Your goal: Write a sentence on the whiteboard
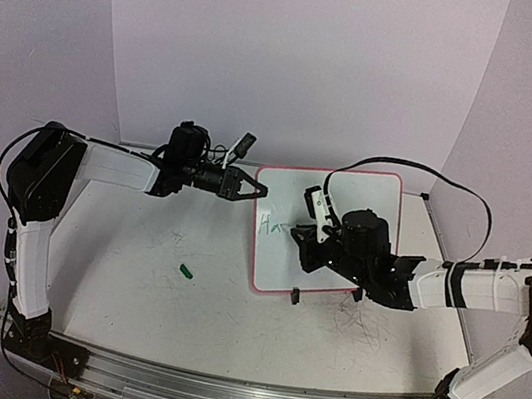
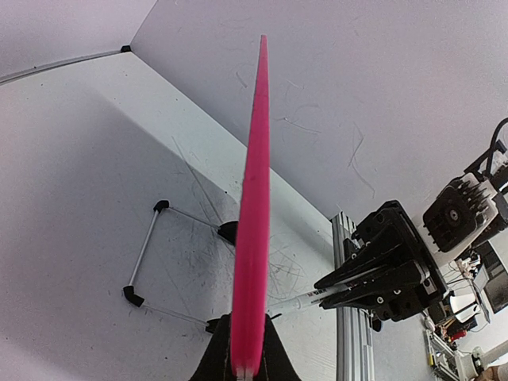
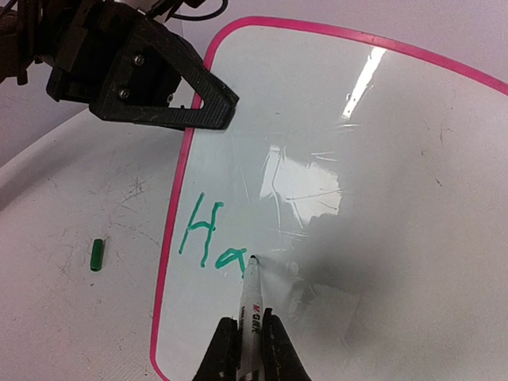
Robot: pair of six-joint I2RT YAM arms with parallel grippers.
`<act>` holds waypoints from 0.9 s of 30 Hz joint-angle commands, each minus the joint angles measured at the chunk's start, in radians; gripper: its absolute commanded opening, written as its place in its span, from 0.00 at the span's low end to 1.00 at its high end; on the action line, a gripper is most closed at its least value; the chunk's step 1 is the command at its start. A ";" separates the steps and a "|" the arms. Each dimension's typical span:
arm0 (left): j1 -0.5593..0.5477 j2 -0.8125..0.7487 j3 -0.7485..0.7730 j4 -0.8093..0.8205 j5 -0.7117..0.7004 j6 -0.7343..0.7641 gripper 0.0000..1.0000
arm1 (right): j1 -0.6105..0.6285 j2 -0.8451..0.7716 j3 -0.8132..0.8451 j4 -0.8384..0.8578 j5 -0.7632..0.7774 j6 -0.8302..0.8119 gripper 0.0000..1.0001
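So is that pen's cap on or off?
Off. The marker rests its bare tip on the whiteboard, and what looks like its green cap lies on the table beside the board.

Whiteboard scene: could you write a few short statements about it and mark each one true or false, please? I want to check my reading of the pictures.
1. The green lettering on the whiteboard reads "Ha". True.
2. The right gripper holds a marker, its tip at the letter "a". True.
3. The left gripper hangs free with open jaws. False: its jaws are shut on the board's pink left rim.
4. The green cap lies on the whiteboard. False: it lies on the table, to the left of the board.
5. The marker writes in black. False: the letters are green.
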 commanded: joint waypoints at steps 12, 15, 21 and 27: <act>-0.030 0.000 -0.005 -0.017 -0.017 0.021 0.00 | 0.003 0.017 0.040 0.035 0.049 -0.001 0.00; -0.030 0.001 -0.005 -0.017 -0.017 0.021 0.00 | 0.003 0.016 0.041 0.027 0.059 0.001 0.00; -0.029 0.000 -0.004 -0.017 -0.017 0.023 0.00 | 0.003 0.005 0.030 -0.005 0.063 0.011 0.00; -0.030 0.000 -0.004 -0.017 -0.015 0.023 0.00 | 0.008 -0.003 0.015 -0.015 0.056 0.018 0.00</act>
